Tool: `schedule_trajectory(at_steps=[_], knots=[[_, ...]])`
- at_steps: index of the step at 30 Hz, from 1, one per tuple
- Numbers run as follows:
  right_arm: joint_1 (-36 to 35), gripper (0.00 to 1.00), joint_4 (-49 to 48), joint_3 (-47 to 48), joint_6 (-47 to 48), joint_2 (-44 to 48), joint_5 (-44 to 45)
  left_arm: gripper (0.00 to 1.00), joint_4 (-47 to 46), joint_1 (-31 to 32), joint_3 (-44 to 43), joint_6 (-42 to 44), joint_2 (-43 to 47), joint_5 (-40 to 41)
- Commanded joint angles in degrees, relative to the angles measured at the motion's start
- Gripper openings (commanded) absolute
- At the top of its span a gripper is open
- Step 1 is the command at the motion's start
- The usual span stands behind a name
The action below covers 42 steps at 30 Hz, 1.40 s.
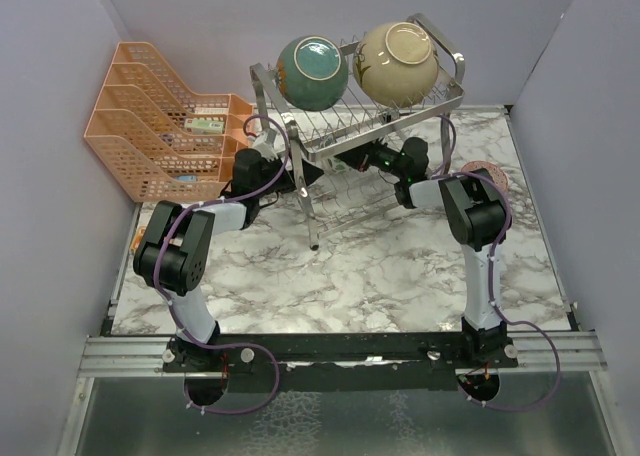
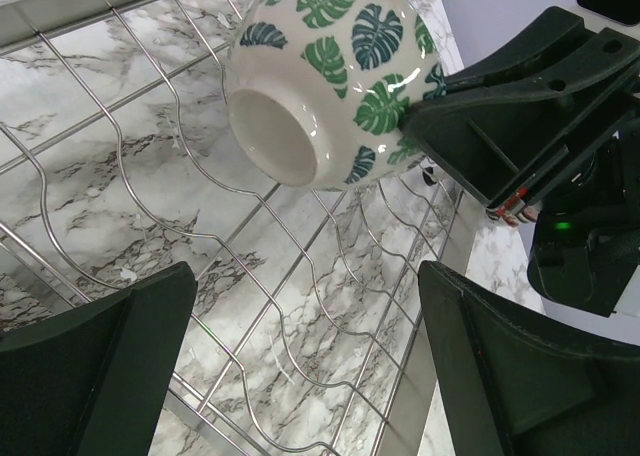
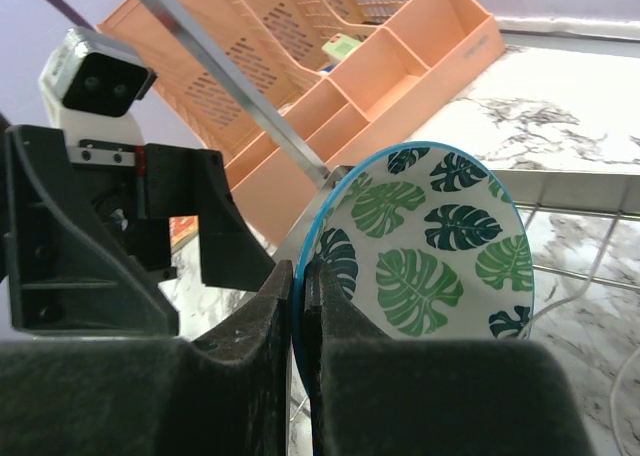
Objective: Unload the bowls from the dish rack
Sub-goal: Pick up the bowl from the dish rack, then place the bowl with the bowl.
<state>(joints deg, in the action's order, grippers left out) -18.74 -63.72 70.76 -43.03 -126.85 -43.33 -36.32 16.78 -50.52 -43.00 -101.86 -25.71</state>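
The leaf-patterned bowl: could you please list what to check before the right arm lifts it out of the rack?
1. Right jaws shut on the rim of the leaf-patterned bowl: ok.
2. Left jaws open and apart from that bowl: ok.
3. Bowl free of the dish rack wires: cannot tell.
4. Headroom under the upper tier: cannot tell.
5. Teal bowl and cream bowl resting on the upper tier: ok.

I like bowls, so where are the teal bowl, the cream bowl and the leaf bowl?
teal bowl (image 1: 312, 71), top view, its middle.
cream bowl (image 1: 397, 62), top view, its middle.
leaf bowl (image 2: 340, 36), left wrist view, its leafy outer wall.
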Motion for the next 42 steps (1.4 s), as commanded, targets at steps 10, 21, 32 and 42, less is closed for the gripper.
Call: schedule_trajectory(at_steps=[10, 21, 32, 42], knots=[[-0.05, 0.01, -10.11, -6.35, -3.18, 7.1, -8.22, 0.95, 4.61, -1.51, 7.37, -1.15, 1.22, 2.4], [-0.94, 0.01, -13.46, -20.4, -1.22, 15.61, -9.57, 0.95, 3.44, -1.55, 7.96, -1.98, 1.4, 1.85], [-0.94, 0.01, -4.88, -35.17, 7.92, 30.8, -5.85, 0.95, 3.93, -1.51, 8.07, -1.53, 1.78, 2.07], [-0.86, 0.01, 48.93, -30.87, 35.43, 57.99, 18.64, 0.94, 4.15, -1.48, 7.82, -1.11, 0.91, 2.25]])
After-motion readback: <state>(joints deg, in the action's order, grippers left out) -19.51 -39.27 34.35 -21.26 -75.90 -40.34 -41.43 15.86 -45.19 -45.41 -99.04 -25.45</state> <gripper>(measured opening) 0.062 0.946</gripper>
